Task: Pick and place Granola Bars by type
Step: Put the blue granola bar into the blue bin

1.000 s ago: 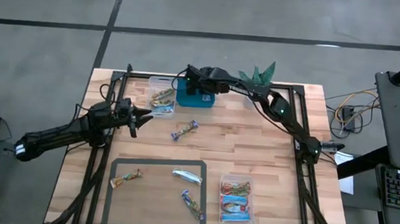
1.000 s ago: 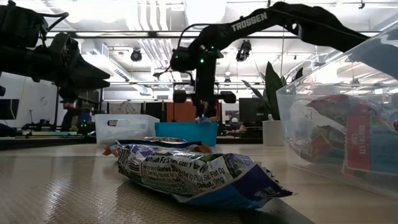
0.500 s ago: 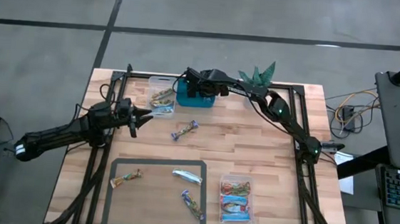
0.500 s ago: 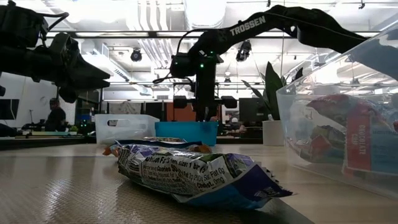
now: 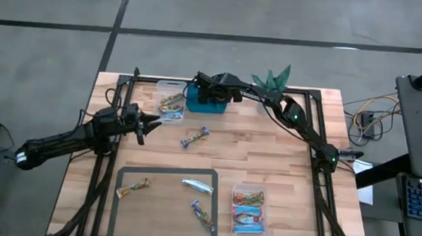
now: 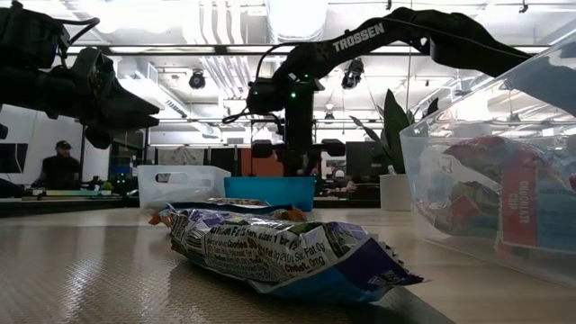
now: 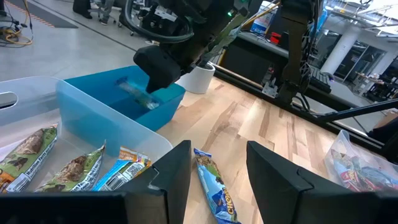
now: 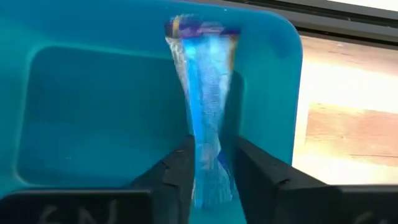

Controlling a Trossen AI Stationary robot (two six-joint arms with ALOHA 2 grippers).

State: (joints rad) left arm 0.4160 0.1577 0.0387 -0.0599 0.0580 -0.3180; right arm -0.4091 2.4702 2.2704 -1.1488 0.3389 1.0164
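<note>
Right now your right gripper (image 8: 208, 180) hangs over the teal bin (image 5: 197, 103) at the far edge of the tabletop (image 5: 268, 164), and a blue bar (image 8: 202, 106) is dropping from its jaws into the bin; the jaws look slightly parted. The bin's walls stand below the gripper on every side. Just left of the bin sits a clear tub (image 5: 170, 100) holding several brown-and-green bars; you cannot count them exactly.

Your left gripper (image 5: 148, 124) hovers above the tabletop near that clear tub, jaws partly open and empty. A blue bar (image 5: 194, 137) lies on the bare wood just beyond it, with nothing else close.

Toward the near edge, a grey-framed mat (image 5: 127, 173) carries three bars: a mixed-colour bar (image 5: 133, 187), a silvery-white bar (image 5: 197, 184) and another blue one (image 5: 203, 214), all well apart. Right of the mat, a second clear tub (image 5: 251, 211) holds about three bars.

The middle of the tabletop is open wood. Black frame rails (image 5: 319, 179) run along both sides, and a green plant (image 5: 272, 77) stands at the far edge.
</note>
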